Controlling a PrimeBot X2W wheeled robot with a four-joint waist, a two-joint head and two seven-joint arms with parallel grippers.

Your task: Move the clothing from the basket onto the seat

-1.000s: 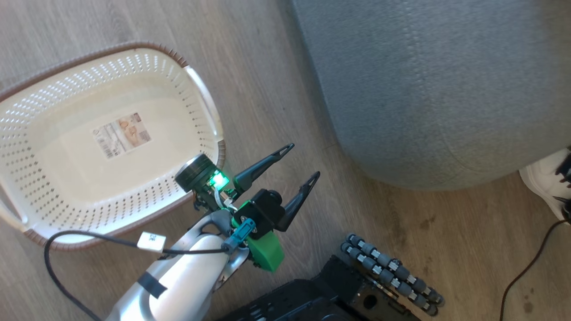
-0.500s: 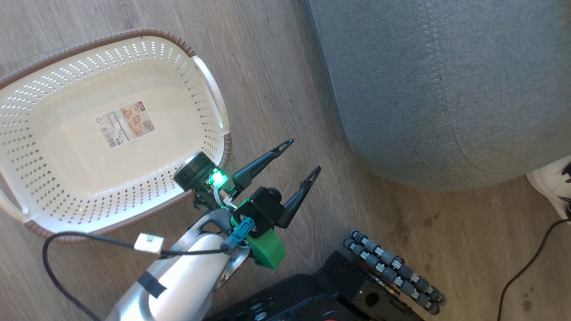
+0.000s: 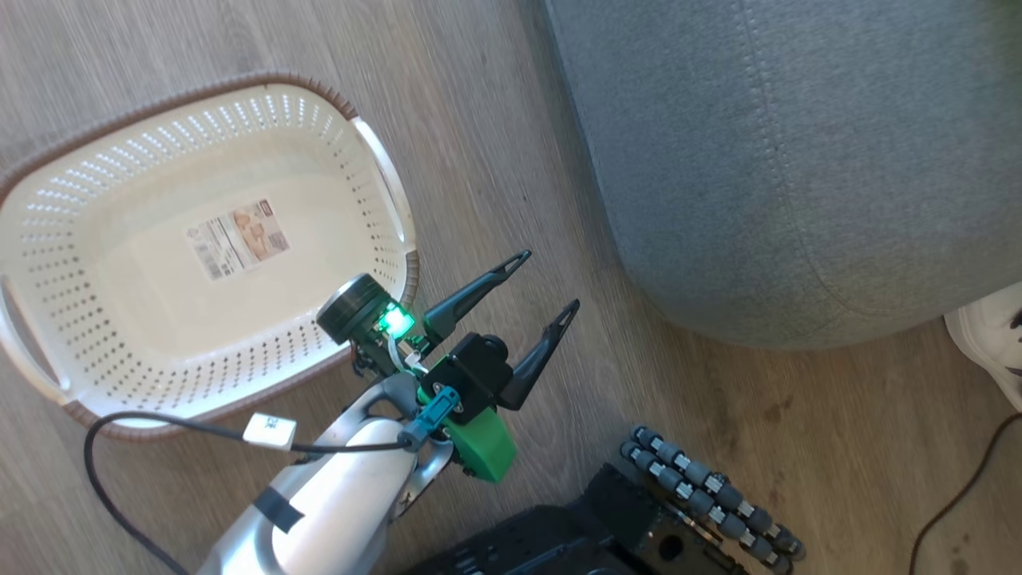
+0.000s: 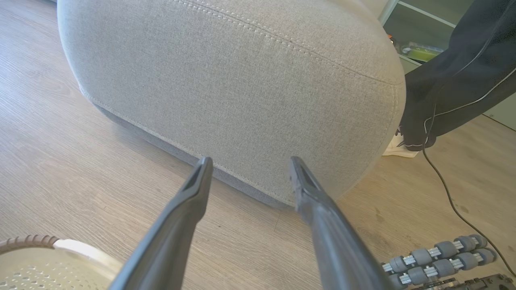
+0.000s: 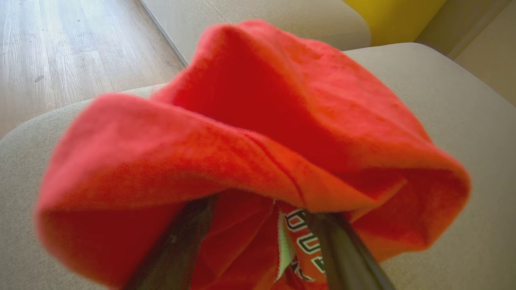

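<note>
The cream basket (image 3: 383,184) stands on the wood floor with just a paper label (image 3: 237,238) on its floor; its rim (image 4: 28,241) also shows in the left wrist view. My left gripper (image 3: 548,280) hangs open and holds nothing, between the basket and the grey seat (image 3: 798,160), pointing at the seat's side (image 4: 242,88). In the right wrist view the red clothing (image 5: 250,133), with white lettering on one part, lies bunched over a pale seat cushion (image 5: 451,100). It drapes across my right gripper (image 5: 258,225), whose fingers stand apart, tips hidden under the cloth.
A person stands by the seat's corner: a white shoe (image 3: 986,343) and a dark trouser leg (image 4: 463,80). A thin black cable (image 4: 447,189) runs over the floor there. My dark base with its grey rollers (image 3: 711,499) sits below the left gripper.
The head view has shifted a little as the camera moved. Basket, seat and the open left gripper stand as before.
</note>
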